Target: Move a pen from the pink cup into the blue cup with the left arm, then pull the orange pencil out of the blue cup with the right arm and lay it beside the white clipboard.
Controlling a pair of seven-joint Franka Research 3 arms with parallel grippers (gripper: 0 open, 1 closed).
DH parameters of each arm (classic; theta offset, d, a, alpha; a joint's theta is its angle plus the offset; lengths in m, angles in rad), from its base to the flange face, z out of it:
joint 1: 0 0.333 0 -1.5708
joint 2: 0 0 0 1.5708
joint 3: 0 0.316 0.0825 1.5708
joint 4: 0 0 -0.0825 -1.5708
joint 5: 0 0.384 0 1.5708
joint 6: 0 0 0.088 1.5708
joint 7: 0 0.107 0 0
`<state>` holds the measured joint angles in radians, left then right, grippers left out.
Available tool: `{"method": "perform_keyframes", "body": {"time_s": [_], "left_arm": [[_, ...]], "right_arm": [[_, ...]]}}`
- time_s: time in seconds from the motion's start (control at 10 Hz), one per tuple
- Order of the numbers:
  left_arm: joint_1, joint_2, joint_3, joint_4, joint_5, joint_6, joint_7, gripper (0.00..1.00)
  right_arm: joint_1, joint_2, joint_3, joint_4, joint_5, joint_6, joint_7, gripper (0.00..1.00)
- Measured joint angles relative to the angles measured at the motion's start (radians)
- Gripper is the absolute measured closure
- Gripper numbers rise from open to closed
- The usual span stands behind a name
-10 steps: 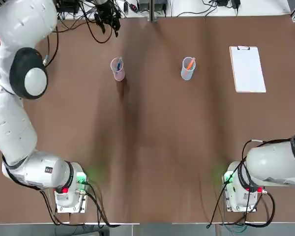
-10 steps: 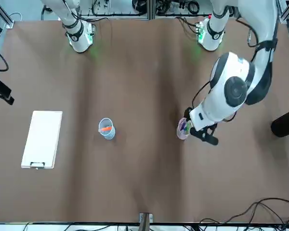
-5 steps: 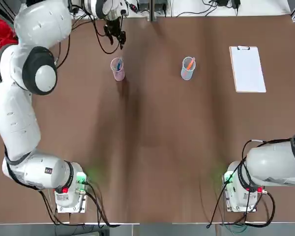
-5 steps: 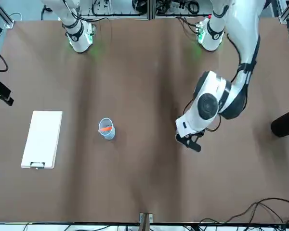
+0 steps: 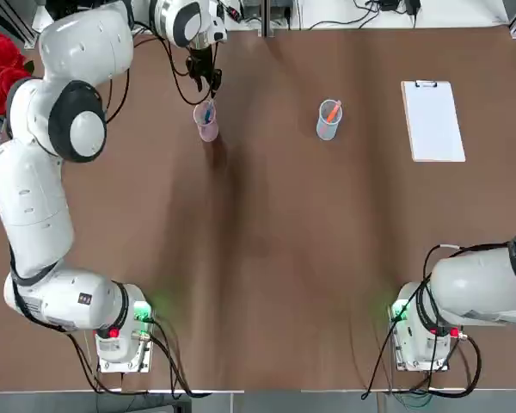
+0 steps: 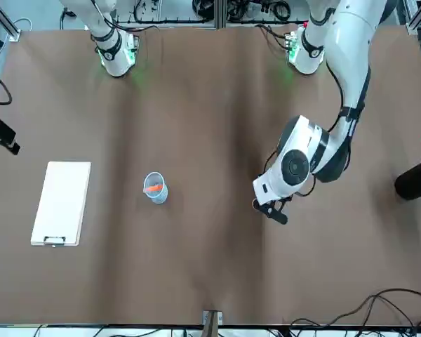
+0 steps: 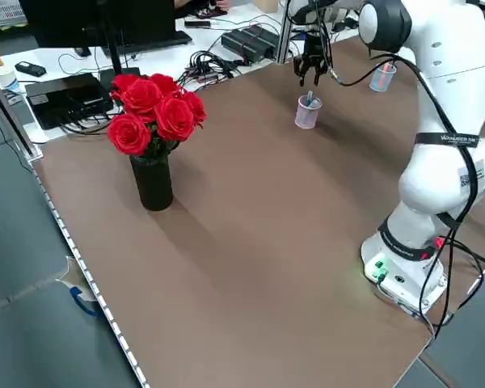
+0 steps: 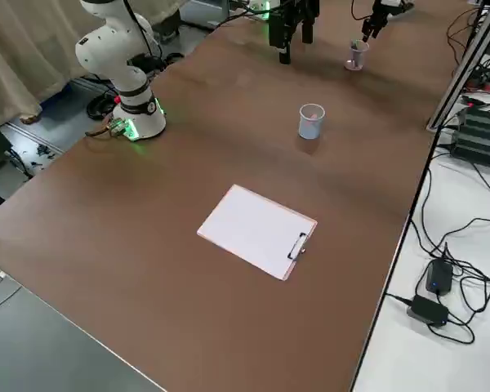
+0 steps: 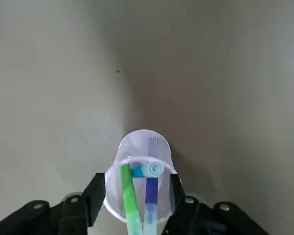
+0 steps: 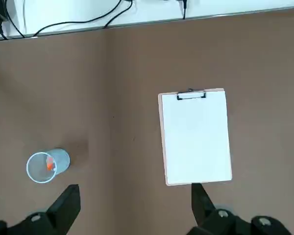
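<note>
Since the earlier picture, the left arm had moved almost straight down, and its left gripper [image 5: 208, 83] had come down over the pink cup [image 5: 207, 122]. Its fingers [image 9: 94, 196] were part way closed, one on each side of the cup's top, but not yet squeezing anything. A green pen [image 9: 129, 196] and a blue pen [image 9: 150, 196] stood in that cup, leaning up between the fingers.

This looked like the first step: picking a pen. Next, the fingers probably needed to pinch just one pen, not both, and lift it straight up so the cup did not tip.

Over by itself stood the blue cup [image 5: 328, 120] with the orange pencil [image 5: 331, 111] inside. Near it lay the white clipboard [image 5: 432, 120]. None of these had moved. Back by its base, the right gripper [image 10: 134, 208] hung wide open and had not moved.
</note>
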<state>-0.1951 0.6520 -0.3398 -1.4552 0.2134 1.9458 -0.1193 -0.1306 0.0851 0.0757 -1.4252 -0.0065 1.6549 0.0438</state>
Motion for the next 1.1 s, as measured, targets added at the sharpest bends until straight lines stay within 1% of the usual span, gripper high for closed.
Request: {"method": "perform_keyframes", "body": {"time_s": [0.3,0.6,0.8,1.0,1.1], "left_arm": [[-0.018,0.028,-0.002,-0.001,0.030,0.013,0.000,0.40],[-0.026,0.036,-0.003,-0.009,0.042,0.013,0.000,0.41],[-0.026,0.036,-0.003,-0.015,0.043,0.013,0.000,0.44],[-0.026,0.036,-0.003,-0.015,0.046,0.012,0.000,0.50],[-0.025,0.035,-0.003,-0.015,0.050,0.012,0.000,0.51]], "right_arm": [[0.003,0.002,0.000,-0.007,0.000,0.000,0.000,0.00],[0.002,0.003,-0.001,-0.010,0.000,0.000,0.000,0.00],[0.002,0.003,-0.001,-0.011,0.000,0.007,0.000,0.00],[0.002,0.007,-0.001,-0.014,0.000,0.026,0.000,0.00],[0.002,0.009,-0.001,-0.015,0.000,0.028,0.000,0.00]]}}
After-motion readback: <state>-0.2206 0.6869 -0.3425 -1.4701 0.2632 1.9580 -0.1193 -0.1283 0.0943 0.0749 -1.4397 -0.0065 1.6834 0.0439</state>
